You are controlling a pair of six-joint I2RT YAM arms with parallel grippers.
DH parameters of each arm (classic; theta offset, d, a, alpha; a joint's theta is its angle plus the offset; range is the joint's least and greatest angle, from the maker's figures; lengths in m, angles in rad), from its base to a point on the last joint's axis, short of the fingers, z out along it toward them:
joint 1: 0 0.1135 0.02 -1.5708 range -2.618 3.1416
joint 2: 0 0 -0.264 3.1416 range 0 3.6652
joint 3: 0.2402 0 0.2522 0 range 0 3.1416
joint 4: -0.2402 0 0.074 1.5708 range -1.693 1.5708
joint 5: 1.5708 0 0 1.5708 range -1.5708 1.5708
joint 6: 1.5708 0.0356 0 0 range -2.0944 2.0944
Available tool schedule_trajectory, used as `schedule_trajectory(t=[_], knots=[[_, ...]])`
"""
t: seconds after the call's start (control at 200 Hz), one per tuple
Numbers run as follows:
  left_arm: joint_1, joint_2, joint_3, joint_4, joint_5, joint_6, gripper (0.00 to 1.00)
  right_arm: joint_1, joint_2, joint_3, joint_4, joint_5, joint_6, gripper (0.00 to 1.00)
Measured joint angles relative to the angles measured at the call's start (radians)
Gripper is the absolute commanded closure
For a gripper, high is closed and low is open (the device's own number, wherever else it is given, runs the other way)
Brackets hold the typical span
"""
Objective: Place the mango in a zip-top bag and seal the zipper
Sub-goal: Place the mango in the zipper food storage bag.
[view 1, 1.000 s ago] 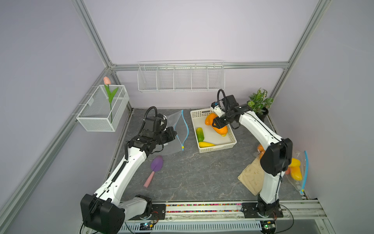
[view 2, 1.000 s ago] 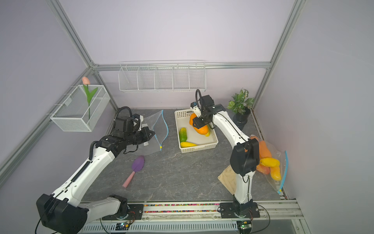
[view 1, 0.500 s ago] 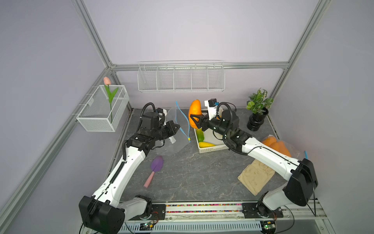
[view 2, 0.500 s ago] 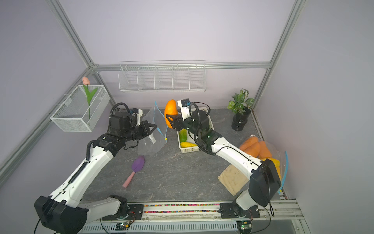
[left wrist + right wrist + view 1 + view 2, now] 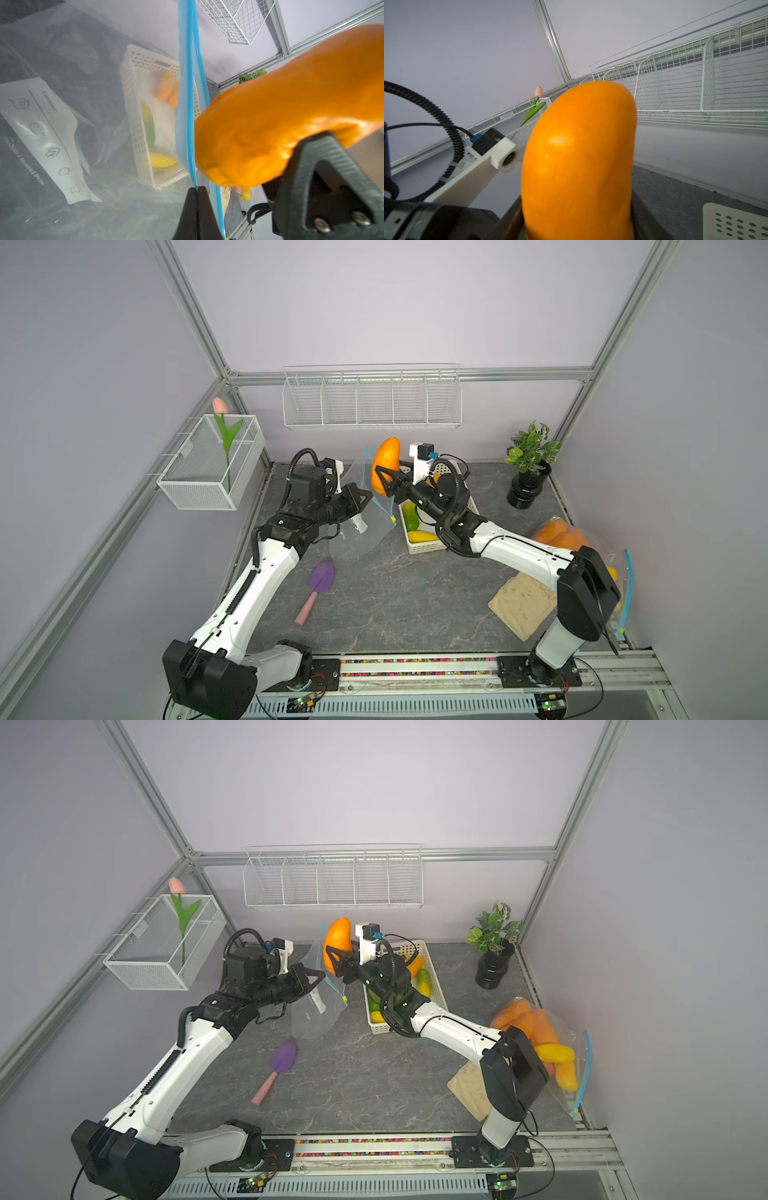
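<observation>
Gripping the orange mango [image 5: 386, 462] around its lower half, the right gripper [image 5: 383, 483] holds the fruit upright above the table [image 5: 395, 593], just beside the mouth of the zip-top bag [image 5: 358, 540]. The left gripper [image 5: 366, 498], jaws pinched fully together, clamps one blue zipper strip [image 5: 188, 83] at the bag's rim. The left wrist view shows the second strip parted from the first, with the mango's end just beside it. The bag's clear body hangs down to the table. A white basket [image 5: 432, 548] stands near the bag.
</observation>
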Motion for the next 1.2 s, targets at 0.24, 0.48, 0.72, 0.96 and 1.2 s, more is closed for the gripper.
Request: schedule_trajectory(t=[0.24,0.48,0.72,0.96,1.2], knots=[[0.002,-0.003,0.0,0.002,-0.005,-0.015,1.0,0.01,0.039,-0.036,0.039,0.014,0.015,0.28],[0.055,-0.016,0.0,0.01,-0.003,-0.016,1.0,0.01,0.034,-0.055,0.005,-0.011,-0.003,0.02],[0.071,-0.016,0.0,0.016,0.004,-0.018,1.0,-0.029,-0.039,-0.043,-0.134,-0.088,-0.013,0.01],[0.097,-0.021,0.006,-0.01,0.002,0.021,1.0,-0.18,-0.252,-0.043,-0.496,-0.079,0.019,0.0],[0.101,-0.03,0.0,0.002,0.007,0.031,1.0,-0.228,-0.054,0.116,-0.916,-0.058,0.019,0.05]])
